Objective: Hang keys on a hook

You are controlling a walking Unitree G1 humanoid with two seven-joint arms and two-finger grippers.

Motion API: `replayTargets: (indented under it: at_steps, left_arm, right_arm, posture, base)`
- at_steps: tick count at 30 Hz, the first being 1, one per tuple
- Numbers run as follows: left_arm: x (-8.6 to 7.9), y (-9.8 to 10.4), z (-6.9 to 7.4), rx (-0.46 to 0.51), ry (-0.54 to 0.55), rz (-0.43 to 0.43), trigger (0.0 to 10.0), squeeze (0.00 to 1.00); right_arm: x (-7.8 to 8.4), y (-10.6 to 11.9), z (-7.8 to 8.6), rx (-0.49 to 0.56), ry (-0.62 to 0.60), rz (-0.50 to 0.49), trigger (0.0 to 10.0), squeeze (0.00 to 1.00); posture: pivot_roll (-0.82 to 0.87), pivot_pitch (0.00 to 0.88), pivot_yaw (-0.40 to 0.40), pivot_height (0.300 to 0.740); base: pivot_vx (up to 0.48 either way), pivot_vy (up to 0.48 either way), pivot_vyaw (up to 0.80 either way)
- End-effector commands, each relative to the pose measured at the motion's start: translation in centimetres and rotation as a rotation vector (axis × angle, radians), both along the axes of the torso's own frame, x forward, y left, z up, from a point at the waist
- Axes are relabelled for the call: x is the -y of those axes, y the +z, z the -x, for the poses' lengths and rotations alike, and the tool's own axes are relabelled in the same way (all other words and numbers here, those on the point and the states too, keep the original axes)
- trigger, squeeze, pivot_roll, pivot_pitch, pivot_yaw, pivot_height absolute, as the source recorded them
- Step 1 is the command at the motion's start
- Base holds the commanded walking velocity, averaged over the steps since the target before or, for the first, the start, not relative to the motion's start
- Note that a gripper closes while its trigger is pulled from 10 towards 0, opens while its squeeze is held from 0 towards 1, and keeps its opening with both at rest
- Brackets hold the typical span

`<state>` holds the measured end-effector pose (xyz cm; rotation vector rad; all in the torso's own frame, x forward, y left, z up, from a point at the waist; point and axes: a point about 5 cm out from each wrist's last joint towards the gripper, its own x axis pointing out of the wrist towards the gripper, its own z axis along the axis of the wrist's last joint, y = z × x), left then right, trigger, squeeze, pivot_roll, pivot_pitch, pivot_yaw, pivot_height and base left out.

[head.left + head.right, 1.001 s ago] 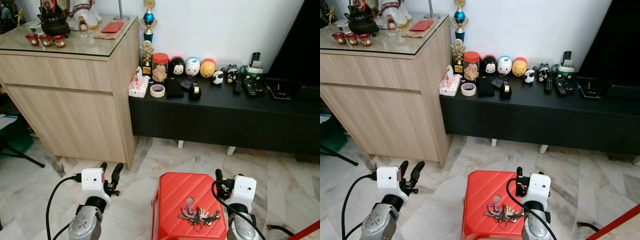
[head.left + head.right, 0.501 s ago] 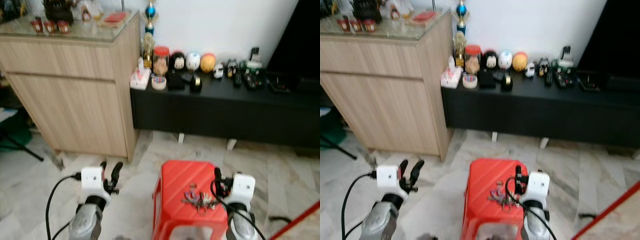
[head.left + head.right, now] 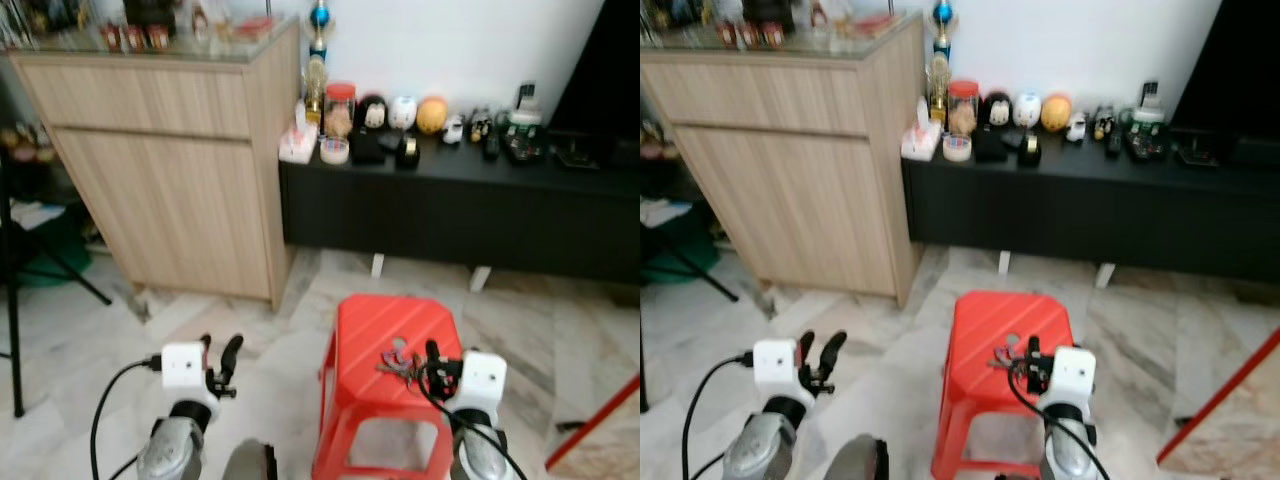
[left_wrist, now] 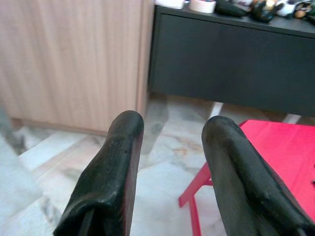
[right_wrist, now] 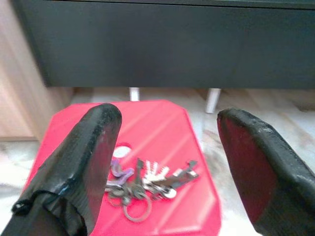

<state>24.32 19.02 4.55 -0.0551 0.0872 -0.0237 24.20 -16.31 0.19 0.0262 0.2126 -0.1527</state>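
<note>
Head views are being filled by a wood cabinet (image 3: 160, 150) on the left and a low black sideboard (image 3: 460, 205) on the right, both against a white wall, with marble floor (image 3: 250, 320) in front. Jars, round toys, tape and remotes are being shown lined along the sideboard top. No hook is being shown in any view.

A red plastic stool (image 3: 390, 380) is being seen close in front, and the keys (image 5: 142, 184) are lying in a loose bunch on its top, beside the small centre hole. The right gripper (image 3: 432, 360) is being held just short of the bunch, fingers wide apart, nothing between them. The left gripper (image 4: 172, 162) is being held off the stool's left side over the floor, fingers also apart, empty.

The bunch is judged light, hard and floppy: several keys on rings, likely to splay and slide on smooth plastic. The best hold is judged to be at the ring (image 5: 135, 211) or the thick cluster where the keys meet, not at a single blade. Nothing is standing between gripper and keys; the stool edge is close, so the bunch could be pushed off.
</note>
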Motion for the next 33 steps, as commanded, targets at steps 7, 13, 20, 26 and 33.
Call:
replayTargets:
  at_steps: [7, 13, 20, 26, 33]
  left_arm:
    - [0.51, 0.37, -0.51, 0.011, -0.017, 0.014, 10.0, 0.00]
    - [0.49, 0.37, -0.49, 0.011, -0.018, 0.018, 10.0, 0.00]
    - [0.29, 0.58, -0.67, 0.018, -0.016, 0.014, 10.0, 0.00]
    - [0.34, 0.63, -0.66, 0.019, -0.032, 0.007, 10.0, 0.00]
    - [0.37, 0.63, -0.76, 0.019, -0.034, 0.003, 10.0, 0.00]
  right_arm:
    - [-0.07, -0.22, -0.10, -0.008, 0.010, -0.010, 10.0, 0.00]
    - [-0.19, -0.23, -0.14, -0.007, 0.026, -0.003, 10.0, 0.00]
    - [-0.33, -0.35, -0.06, -0.006, 0.032, 0.002, 10.0, 0.00]
    - [-0.65, -0.36, -0.04, 0.002, 0.054, -0.001, 10.0, 0.00]
    - [-0.72, -0.39, -0.09, 0.004, 0.042, -0.021, 10.0, 0.00]
  posture:
    - [0.04, 0.008, -0.060, 0.647]
    - [0.04, 0.007, -0.060, 0.647]
    - [0.04, 0.000, -0.060, 0.647]
    - [0.04, 0.000, -0.057, 0.647]
    - [0.04, 0.000, -0.057, 0.647]
  base:
    - [0.000, 0.000, 0.00]
    - [0.000, 0.000, 0.00]
    - [0.222, 0.000, 0.00]
    - [0.291, 0.000, 0.08]
    - [0.311, 0.000, 0.26]
